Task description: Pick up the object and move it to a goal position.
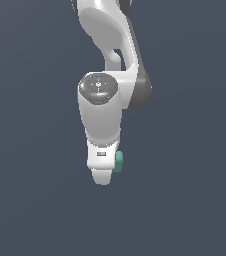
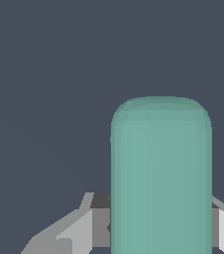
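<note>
The object (image 2: 161, 168) is a plain teal-green block with rounded edges, and it fills much of the wrist view. It sits between the two fingers (image 2: 79, 230) of my gripper (image 2: 161, 235), which press on it from either side. In the exterior view the white hand hides most of the object (image 1: 118, 162); only a teal sliver shows on the exterior view's right of the hand. My gripper (image 1: 103, 179) points downward there, shut on the object and held above the dark surface.
A uniform dark grey-blue ground (image 1: 30, 200) surrounds the arm in both views. The white arm links (image 1: 102, 30) rise toward the top of the exterior view. No goal marker shows.
</note>
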Controlling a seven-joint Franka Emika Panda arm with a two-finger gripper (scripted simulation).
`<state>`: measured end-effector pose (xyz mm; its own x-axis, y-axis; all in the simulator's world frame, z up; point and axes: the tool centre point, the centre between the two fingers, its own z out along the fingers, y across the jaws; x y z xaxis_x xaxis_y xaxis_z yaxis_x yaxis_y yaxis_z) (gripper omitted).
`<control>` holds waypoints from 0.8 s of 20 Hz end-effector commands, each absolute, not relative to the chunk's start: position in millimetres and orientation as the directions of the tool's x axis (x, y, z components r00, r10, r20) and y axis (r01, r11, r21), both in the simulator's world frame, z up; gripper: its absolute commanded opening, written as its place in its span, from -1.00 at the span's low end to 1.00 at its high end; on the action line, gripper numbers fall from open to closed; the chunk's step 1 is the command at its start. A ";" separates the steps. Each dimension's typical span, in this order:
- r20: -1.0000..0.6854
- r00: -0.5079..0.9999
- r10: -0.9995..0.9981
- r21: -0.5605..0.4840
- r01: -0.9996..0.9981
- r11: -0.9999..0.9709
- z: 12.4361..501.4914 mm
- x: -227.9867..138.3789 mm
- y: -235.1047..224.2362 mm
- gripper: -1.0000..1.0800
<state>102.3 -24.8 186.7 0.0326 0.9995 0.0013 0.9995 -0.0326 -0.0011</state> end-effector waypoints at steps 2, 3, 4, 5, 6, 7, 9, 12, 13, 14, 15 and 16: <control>0.002 0.032 0.999 0.000 0.999 -0.032 220.5 107.0 -36.5 -1.00; 0.002 0.032 0.999 0.000 0.999 -0.032 230.0 108.4 -39.9 -1.00; 0.002 0.032 0.999 0.000 0.999 -0.032 239.3 109.9 -43.2 -1.00; 0.002 0.032 0.999 0.000 0.999 -0.032 248.4 111.4 -46.5 -1.00; 0.002 0.032 0.999 0.000 0.999 -0.032 257.1 112.8 -49.6 -1.00; 0.002 0.032 0.999 0.000 0.999 -0.032 265.1 114.2 -52.4 -1.00; 0.002 0.033 0.999 0.000 0.999 -0.033 279.1 116.7 -57.7 -1.00; 0.001 0.033 0.999 0.000 0.999 -0.033 295.3 119.8 -63.7 -1.00; 0.001 0.033 0.999 0.000 0.999 -0.033 299.5 120.7 -65.2 -1.00; 0.001 0.033 0.999 0.000 0.999 -0.033 303.2 121.5 -66.6 -1.00; 0.001 0.033 0.999 0.000 0.999 -0.033 306.5 122.2 -67.9 -1.00; 0.001 0.033 0.999 0.000 0.999 -0.033 309.3 122.9 -68.9 -1.00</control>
